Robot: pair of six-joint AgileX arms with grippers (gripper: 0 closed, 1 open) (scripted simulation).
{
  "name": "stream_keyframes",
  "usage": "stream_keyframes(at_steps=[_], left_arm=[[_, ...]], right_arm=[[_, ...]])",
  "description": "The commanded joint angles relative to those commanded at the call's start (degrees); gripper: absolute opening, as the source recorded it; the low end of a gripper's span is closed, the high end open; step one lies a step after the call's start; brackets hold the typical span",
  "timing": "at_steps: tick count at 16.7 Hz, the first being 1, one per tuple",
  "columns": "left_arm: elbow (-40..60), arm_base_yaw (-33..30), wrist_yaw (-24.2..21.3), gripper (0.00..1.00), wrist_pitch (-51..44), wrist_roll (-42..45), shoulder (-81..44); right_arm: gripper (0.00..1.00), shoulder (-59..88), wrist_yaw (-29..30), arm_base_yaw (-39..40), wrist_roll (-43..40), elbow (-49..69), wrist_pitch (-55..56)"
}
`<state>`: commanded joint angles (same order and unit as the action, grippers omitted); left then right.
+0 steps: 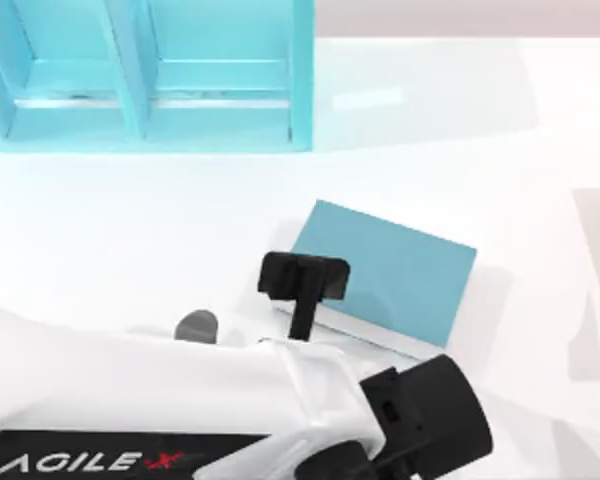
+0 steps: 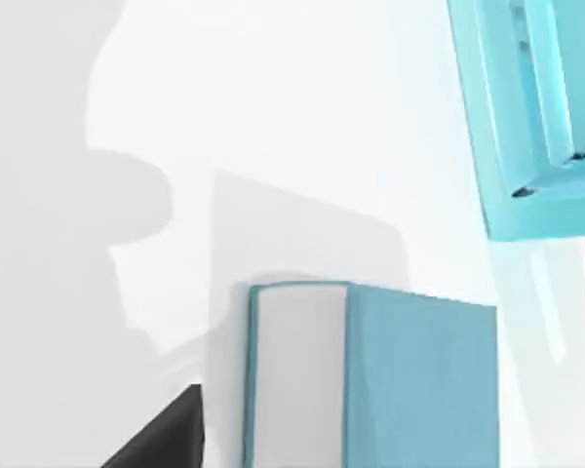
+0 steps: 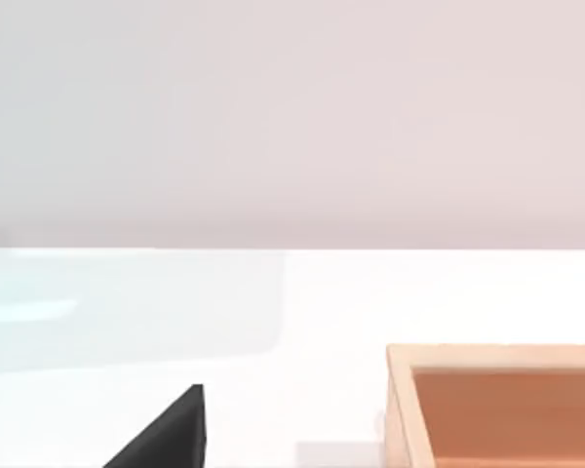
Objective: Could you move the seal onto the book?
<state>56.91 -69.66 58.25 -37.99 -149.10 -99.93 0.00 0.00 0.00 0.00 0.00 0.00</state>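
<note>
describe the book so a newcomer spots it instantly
Start at the big teal shelf unit at the table's far left, then come nearer and rightward. The book lies flat there, the left gripper over its left edge. Unlike the shelf, it is a closed slab with white page edges.

A teal shelf unit [image 1: 145,75] with open compartments stands at the far left of the white surface [image 1: 100,220]. The right wrist view shows a shallow wooden tray [image 3: 497,405].
</note>
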Motion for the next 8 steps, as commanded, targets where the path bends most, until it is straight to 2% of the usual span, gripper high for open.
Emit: stream_keyframes(at_steps=[4,8], left_arm=[[-10.3,11.7,-11.1,1.00,6.5,28.6,17.6],[-20.1,25.1,-22.7,1.00,15.6,64.1,39.1]], right_arm=[[1.00,0.0,0.0,0.0,0.0,0.0,0.0],[1.00,0.0,0.0,0.0,0.0,0.0,0.0]])
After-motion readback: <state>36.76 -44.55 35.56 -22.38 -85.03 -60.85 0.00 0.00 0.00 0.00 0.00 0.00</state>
